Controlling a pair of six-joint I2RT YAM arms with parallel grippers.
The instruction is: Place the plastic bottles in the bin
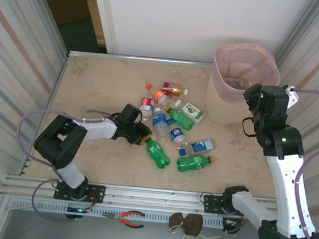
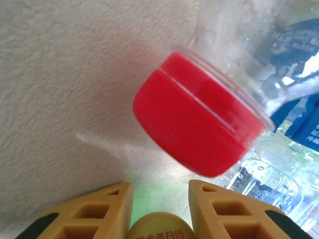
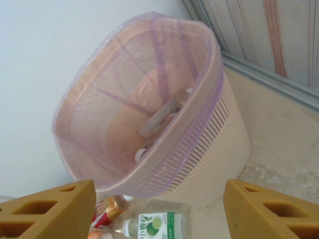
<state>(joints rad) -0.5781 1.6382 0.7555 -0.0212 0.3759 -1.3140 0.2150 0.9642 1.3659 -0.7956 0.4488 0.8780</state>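
My left pincer [image 2: 160, 191] is pinching a green bottle [image 1: 157, 153] by its yellow cap [image 2: 159, 228]. I'm reckoning the bottle light, thin-walled and slick, so the stiff ribbed cap is giving the surest hold. Just ahead, a red-capped clear bottle [image 2: 197, 127] is lying on the tabletop [image 2: 60, 74]. My right pincer [image 3: 159, 194] is hanging spread and empty, facing the bin [image 3: 209, 74].

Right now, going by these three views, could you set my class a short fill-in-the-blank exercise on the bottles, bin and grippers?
1. The left gripper is shut on a yellow bottle cap; the clear bottle's cap just ahead is ____.
2. The right gripper faces the bin with its jaws ____.
3. The two bottles nearest the arm bases are both ____ plastic.
Missing words: red, open, green.
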